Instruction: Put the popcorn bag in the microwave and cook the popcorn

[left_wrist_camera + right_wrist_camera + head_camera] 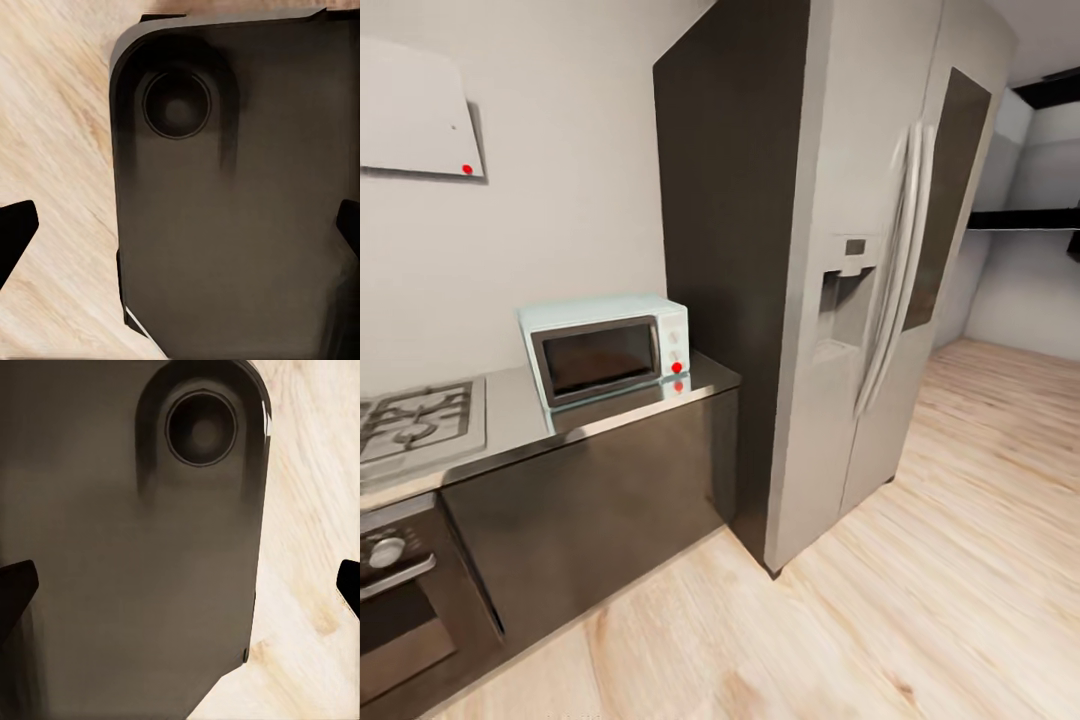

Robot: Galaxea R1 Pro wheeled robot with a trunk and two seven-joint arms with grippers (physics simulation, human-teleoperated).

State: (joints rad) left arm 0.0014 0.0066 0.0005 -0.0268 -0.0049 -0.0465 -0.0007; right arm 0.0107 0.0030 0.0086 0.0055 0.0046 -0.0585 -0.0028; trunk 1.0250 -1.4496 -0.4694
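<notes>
The pale light-blue microwave (pixel 605 348) stands on the glossy grey countertop (pixel 510 425) against the wall, its dark glass door closed. The popcorn bag and the popcorn are out of view. In the left wrist view my left gripper (pixel 180 232) is open, with one dark fingertip (pixel 15 232) at each side of the picture and nothing between them. My right gripper (pixel 180 585) is likewise open and empty, fingertips (pixel 15 589) wide apart. Both grippers hang over my own dark base (pixel 240 187) and the wooden floor.
A tall grey fridge (pixel 880 280) with a dark side panel stands right of the counter. A gas hob (pixel 415 425) lies left of the microwave, over a dark oven (pixel 400 600). A white hood (pixel 415 110) hangs on the wall. Light wood floor (pixel 960 560) stretches to the right.
</notes>
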